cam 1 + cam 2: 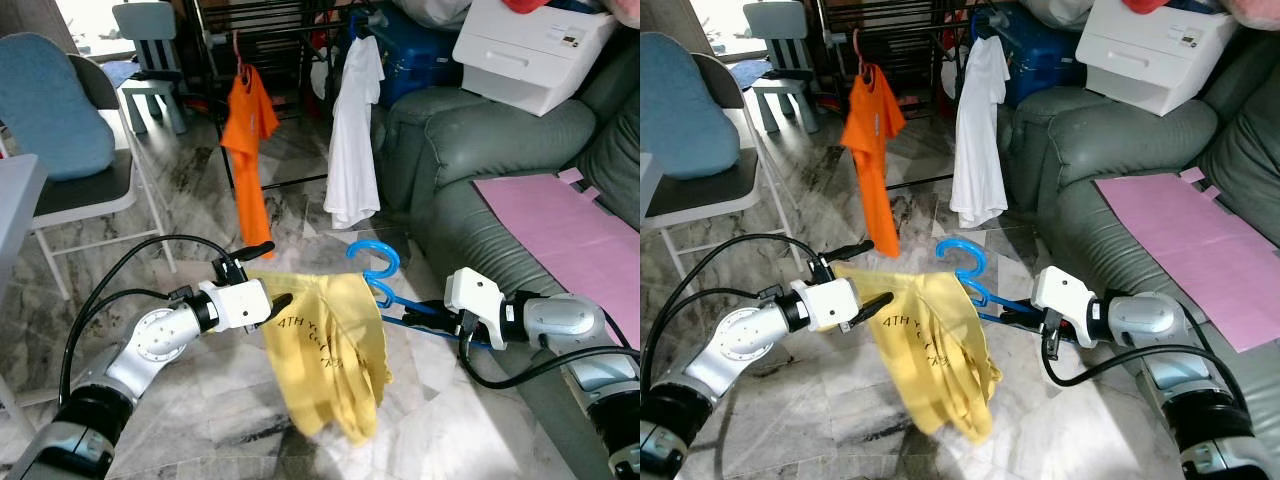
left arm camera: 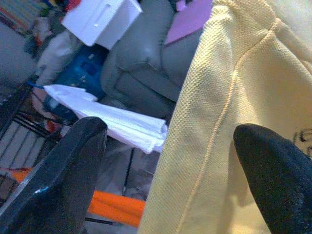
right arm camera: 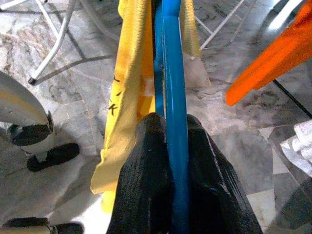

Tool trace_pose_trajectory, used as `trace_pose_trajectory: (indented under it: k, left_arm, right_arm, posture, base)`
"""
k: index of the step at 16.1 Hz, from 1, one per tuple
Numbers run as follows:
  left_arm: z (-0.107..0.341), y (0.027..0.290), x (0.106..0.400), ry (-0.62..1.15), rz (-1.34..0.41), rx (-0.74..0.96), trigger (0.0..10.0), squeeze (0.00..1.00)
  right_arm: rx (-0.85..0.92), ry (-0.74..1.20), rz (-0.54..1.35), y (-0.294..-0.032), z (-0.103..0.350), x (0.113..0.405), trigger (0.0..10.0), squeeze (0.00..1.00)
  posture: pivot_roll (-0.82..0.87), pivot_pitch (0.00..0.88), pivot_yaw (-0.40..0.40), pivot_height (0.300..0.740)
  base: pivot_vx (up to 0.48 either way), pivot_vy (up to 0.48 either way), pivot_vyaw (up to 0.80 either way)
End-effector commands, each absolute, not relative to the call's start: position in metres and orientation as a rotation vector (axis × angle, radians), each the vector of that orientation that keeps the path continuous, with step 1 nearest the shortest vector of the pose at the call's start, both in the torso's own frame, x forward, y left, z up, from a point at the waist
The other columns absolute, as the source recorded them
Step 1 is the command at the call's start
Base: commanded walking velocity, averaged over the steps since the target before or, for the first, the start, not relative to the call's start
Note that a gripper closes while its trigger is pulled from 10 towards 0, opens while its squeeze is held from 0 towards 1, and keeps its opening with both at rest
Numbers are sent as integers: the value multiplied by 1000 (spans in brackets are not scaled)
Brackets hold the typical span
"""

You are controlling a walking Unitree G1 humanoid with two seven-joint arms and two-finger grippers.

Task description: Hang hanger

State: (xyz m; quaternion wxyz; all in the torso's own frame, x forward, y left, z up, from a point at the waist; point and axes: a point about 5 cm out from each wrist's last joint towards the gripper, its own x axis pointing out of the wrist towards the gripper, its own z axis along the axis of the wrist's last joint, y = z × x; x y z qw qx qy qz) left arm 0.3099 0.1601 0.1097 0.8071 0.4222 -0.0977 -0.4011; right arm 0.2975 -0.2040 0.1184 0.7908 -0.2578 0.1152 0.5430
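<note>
Marble-patterned floor (image 1: 200,190) runs between a grey sofa (image 1: 470,150) and a folding chair (image 1: 85,190); a dark drying rack (image 1: 270,25) stands at the back, already carrying an orange shirt (image 1: 250,150) and a white shirt (image 1: 352,140).

Task item: a blue hanger (image 1: 378,275) partly loaded with a yellow shirt (image 1: 325,350), held in mid-air in front of the robot, well short of the rack.

Right end effector (image 3: 168,161): closed on the hanger's blue bar, fingers pinching it from both sides; the grip looks firm.

Left end effector (image 1: 268,275): fingers spread apart at the shirt's shoulder edge, one above the fabric and one against it, steadying the cloth and not clamping it.

Assessment: the carry-to-rack step is still to come, as only one side of the shirt is on the hanger. To do it well, keep the hook upright and leading, hold the bar level so the shirt does not slide off the free end, and approach the rail in the gap between the two hung garments. Risk: the dangling hem may snag.
</note>
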Motion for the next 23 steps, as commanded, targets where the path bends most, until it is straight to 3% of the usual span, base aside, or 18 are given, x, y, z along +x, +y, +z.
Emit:
trace_pose_trajectory:
  k: [1, 4, 5, 6, 7, 8, 9, 23]
  left_arm:
    - [110, 163, 311, -190, -881, 927, 10000, 1000]
    - [113, 168, 321, -131, -913, 915, 10000, 1000]
    - [113, 168, 323, -125, -924, 922, 10000, 0]
    - [114, 167, 324, -123, -932, 923, 9333, 0]
    - [114, 165, 326, -120, -944, 921, 4314, 0]
    - [115, 163, 328, -108, -970, 921, 392, 0]
    - [115, 163, 329, -97, -985, 918, 0, 0]
    - [116, 167, 333, 39, -1150, 914, 0, 0]
  right_arm:
    - [-596, 204, 1205, -201, 129, 301, 10000, 0]
    - [-684, 180, 1254, -199, 131, 299, 10000, 0]
    - [-692, 173, 1258, -198, 131, 300, 10000, 0]
    - [-699, 170, 1261, -197, 131, 300, 10000, 0]
    - [-715, 165, 1264, -196, 130, 301, 10000, 0]
    - [-724, 159, 1263, -196, 130, 301, 10000, 0]
    - [-731, 154, 1262, -195, 129, 301, 10000, 0]
    - [-841, 83, 1181, -191, 126, 313, 10000, 0]
  posture:
    - [-127, 11, 12, 740]
    - [-132, 10, 20, 740]
    - [-133, 10, 22, 740]
    - [-133, 9, 23, 740]
    - [-133, 9, 24, 740]
    - [-135, 9, 25, 740]
    - [-136, 9, 26, 740]
    - [-131, 11, 36, 740]
  base:
    - [0, 0, 0]
    - [0, 0, 0]
    - [0, 0, 0]
    - [0, 0, 0]
    - [0, 0, 0]
    - [0, 0, 0]
    - [0, 0, 0]
    - [0, 0, 0]
